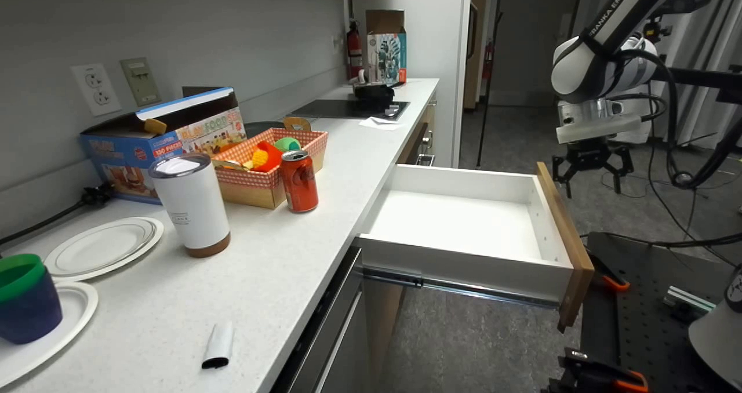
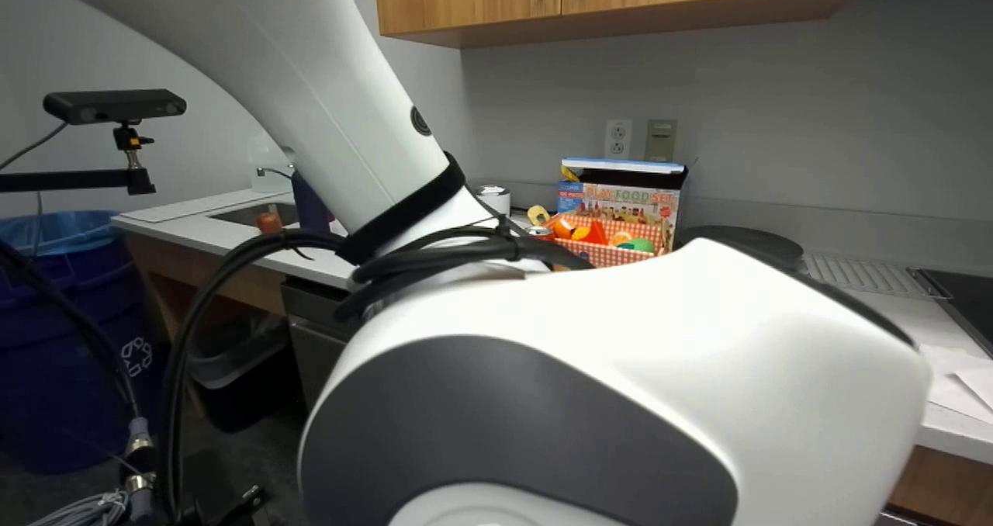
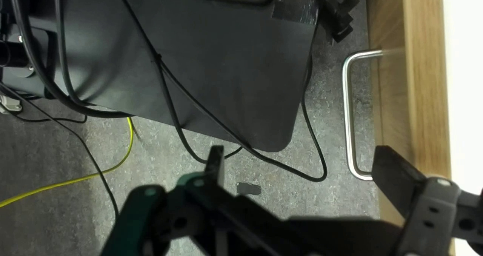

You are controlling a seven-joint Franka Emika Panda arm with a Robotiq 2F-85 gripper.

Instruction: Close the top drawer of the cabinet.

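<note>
Your gripper [image 1: 592, 189] had its fingers [image 3: 396, 178] spread wide, well apart. It hung, pointing down, near the front panel [image 1: 566, 225] of the top drawer [image 1: 458, 222], on the outer side. In the wrist view one finger overlapped that panel; you could not tell whether they touched. The drawer stood well out from the cabinet [image 1: 284, 277], its white inside showing, and a metal handle [image 3: 348, 116] stuck out from its front. On the cabinet, a red can [image 1: 299, 183] stood upright just beside a checkered basket [image 1: 249, 193], with a white tumbler [image 1: 194, 207] near both and a blue box [image 1: 139, 155] behind them. In an exterior view, your arm [image 2: 683, 355] covered much of the cabinet.
</note>
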